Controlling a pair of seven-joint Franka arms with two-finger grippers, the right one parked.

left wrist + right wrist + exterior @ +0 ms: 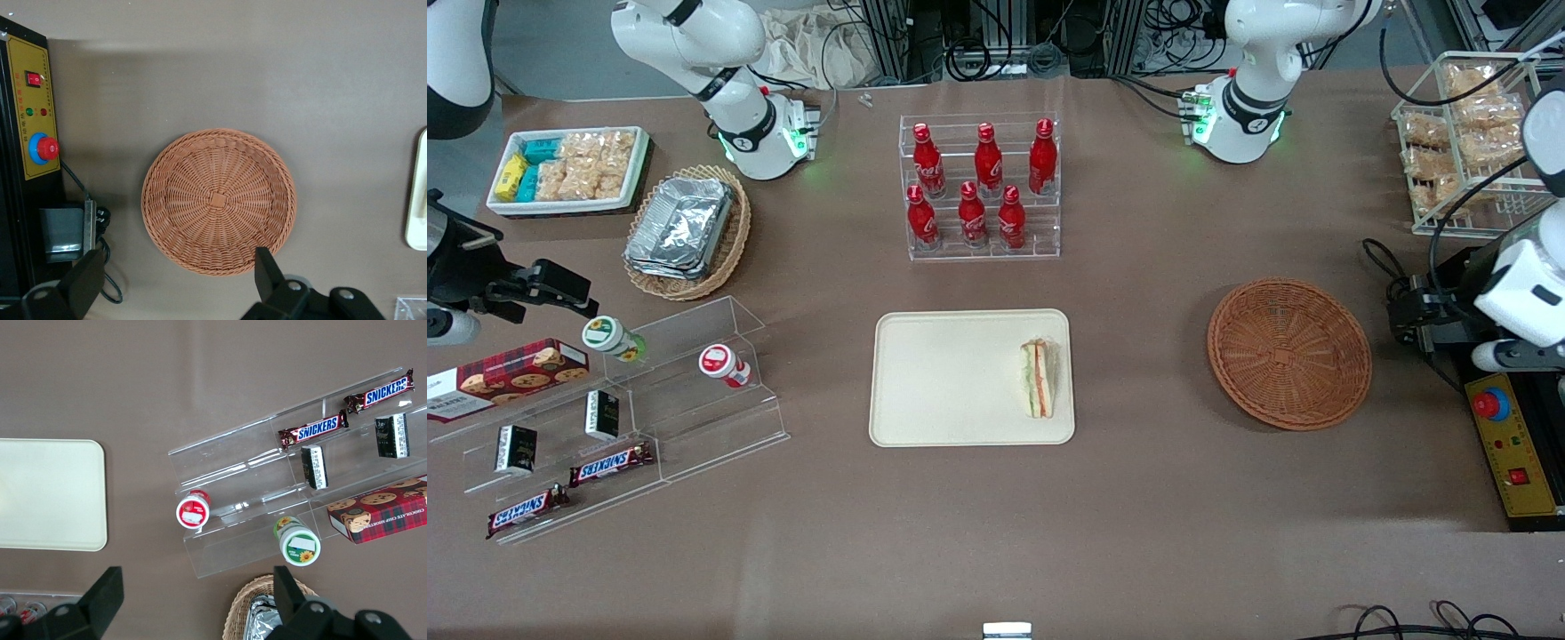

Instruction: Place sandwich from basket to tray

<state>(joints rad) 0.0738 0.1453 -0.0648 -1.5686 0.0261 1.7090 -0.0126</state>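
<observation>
Sandwich (1037, 380) lies on tray (960, 378), close to rim at working arm's end. Basket (219, 200) holds nothing. Gripper (177, 283) hangs high over basket, fingers spread wide, carrying nothing. Transfer looks done.

Even, fairly bright light from overhead falls on the brown table (1138, 498), with no harsh glare on it. The gripper (175, 283) hangs with its fingers spread wide apart above the basket (219, 200), near the control box (30, 113); a broad soft shadow darkens the cloth around and beyond the basket. The foil containers (680, 227) and red bottles (978, 182), well away from the gripper, catch small highlights. The sandwich (1037, 379) on the pale tray (943, 382) looks sharp; all views are in focus
</observation>
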